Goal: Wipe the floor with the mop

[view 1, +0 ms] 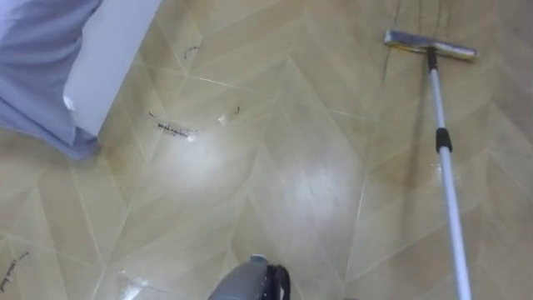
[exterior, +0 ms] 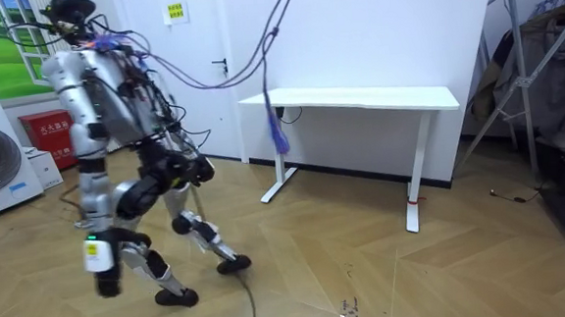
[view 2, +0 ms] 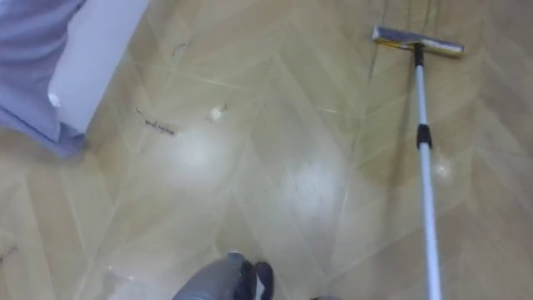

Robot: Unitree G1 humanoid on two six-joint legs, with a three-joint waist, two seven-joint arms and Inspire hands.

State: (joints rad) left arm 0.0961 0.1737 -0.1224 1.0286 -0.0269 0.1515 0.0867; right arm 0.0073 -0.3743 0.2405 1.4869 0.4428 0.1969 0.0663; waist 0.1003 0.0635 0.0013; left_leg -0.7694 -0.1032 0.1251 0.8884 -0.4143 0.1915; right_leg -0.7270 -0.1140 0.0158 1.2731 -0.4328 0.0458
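Mid-stride across wood floor point(view 1: 291, 192), flat mop point(view 1: 441, 142) out ahead at right.
At left, bluish cloth point(view 1: 33, 75) draped beside a white panel point(view 1: 108, 58); then dark scuff marks point(view 1: 173, 129), not legible as writing; farther right the mop, head flat on the floor, well apart from the marks. Right hand point(exterior: 106, 277) hanging low, left hand point(exterior: 191, 168) before the hips: grip impossible to tell. Likely trouble: stroking past the marks, or snagging the cloth. Yellow notice point(exterior: 175, 10) unreadable.

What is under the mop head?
The mop head lies flat on the wooden floor, which shows all around it. The patch directly beneath is covered and cannot be seen.
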